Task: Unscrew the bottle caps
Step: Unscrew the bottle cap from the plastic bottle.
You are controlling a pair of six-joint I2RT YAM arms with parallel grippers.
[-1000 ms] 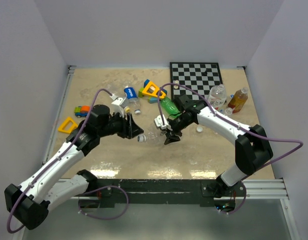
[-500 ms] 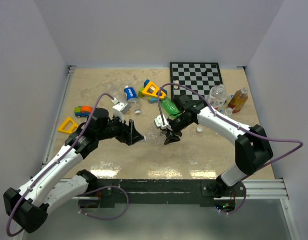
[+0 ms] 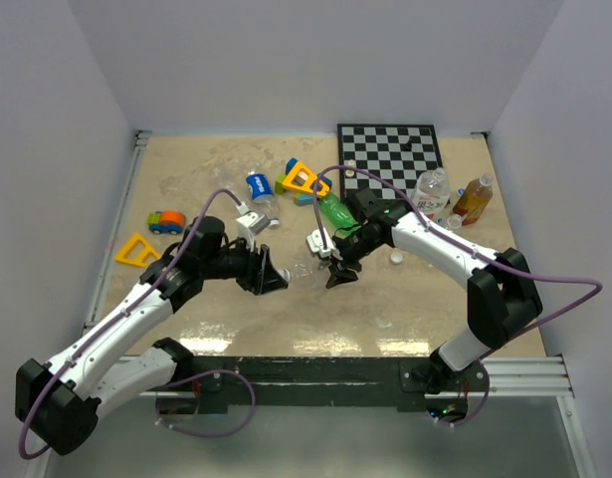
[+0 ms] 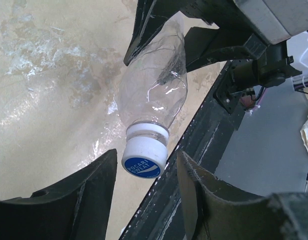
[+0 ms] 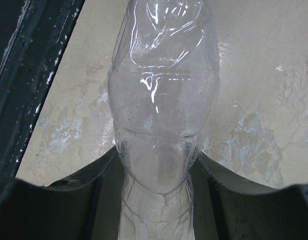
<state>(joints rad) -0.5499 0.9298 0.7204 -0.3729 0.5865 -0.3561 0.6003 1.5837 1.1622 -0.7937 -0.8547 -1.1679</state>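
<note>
My right gripper [image 3: 330, 264] is shut on the body of a clear, crumpled bottle [image 3: 304, 271], holding it level above the table with its neck toward the left arm. The right wrist view shows that bottle [image 5: 161, 100] pinched between the two dark fingers [image 5: 78, 190]. Its white cap with a blue top [image 4: 143, 161] sits between the tips of my left gripper [image 4: 146, 155]. The left jaws flank the cap with a narrow gap on each side, so this gripper is open. In the top view the cap shows at the left gripper's tips.
A green bottle [image 3: 335, 211] lies behind the right gripper and a blue-labelled bottle [image 3: 259, 186] lies farther left. A clear bottle [image 3: 432, 187] and an amber one [image 3: 474, 197] stand by the chessboard [image 3: 390, 149]. Toy blocks [image 3: 303, 179], a toy car [image 3: 165, 220], a yellow triangle [image 3: 134, 249] and a loose white cap [image 3: 396, 257] are scattered about.
My left gripper has moved slightly down at the bottle's capped end, its jaws widening and then narrowing around the cap. The right arm and the bottle have stayed still.
</note>
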